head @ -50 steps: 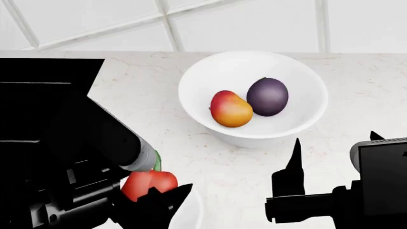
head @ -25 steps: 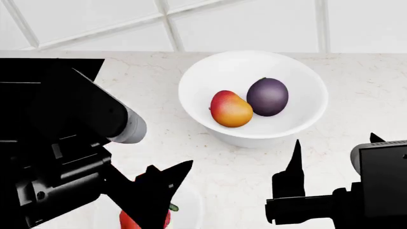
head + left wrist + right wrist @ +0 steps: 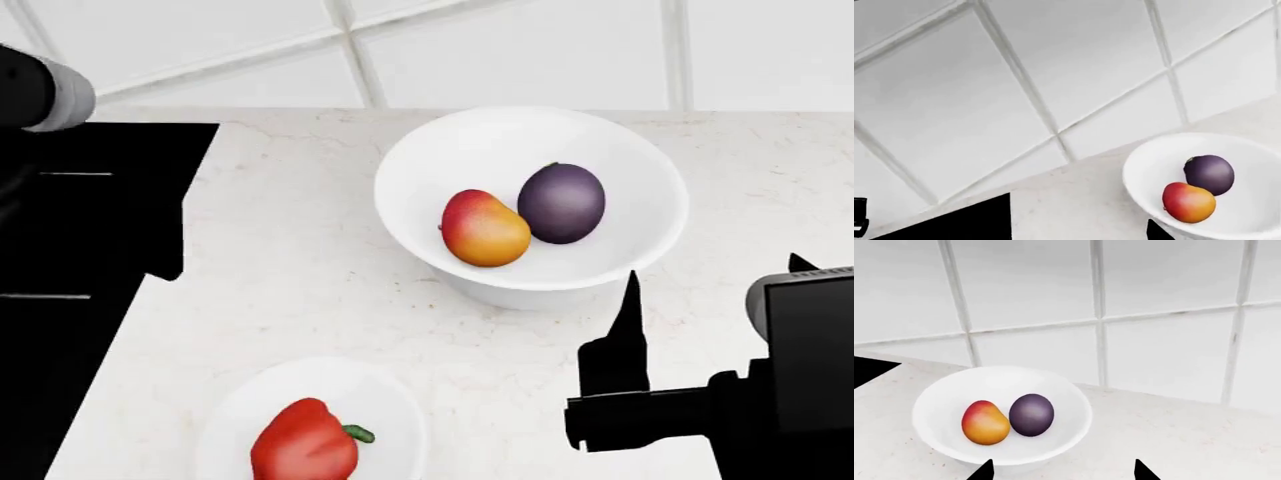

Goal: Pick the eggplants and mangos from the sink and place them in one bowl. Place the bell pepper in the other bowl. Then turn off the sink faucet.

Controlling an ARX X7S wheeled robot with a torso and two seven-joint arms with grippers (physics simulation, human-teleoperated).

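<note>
Now that the left arm (image 3: 40,92) has swung up and away toward ten o'clock in the head view, the bell pepper (image 3: 306,441) it was carrying a second ago lies alone in the small bowl (image 3: 387,395) at six o'clock, so that step looks done. Its gripper just shows at the bottom of the left wrist view, its jaws open. The right gripper (image 3: 1061,471) waits at four o'clock with its two fingers spread wide and nothing between them, just short of the big bowl (image 3: 400,170). That bowl, at twelve o'clock, holds one mango (image 3: 483,229) touching one eggplant (image 3: 561,203). The sink (image 3: 80,230) fills the nine o'clock edge, its inside hidden, so whether more fruit waits there is unclear. The faucet is not visible; turning it off probably comes next.
</note>
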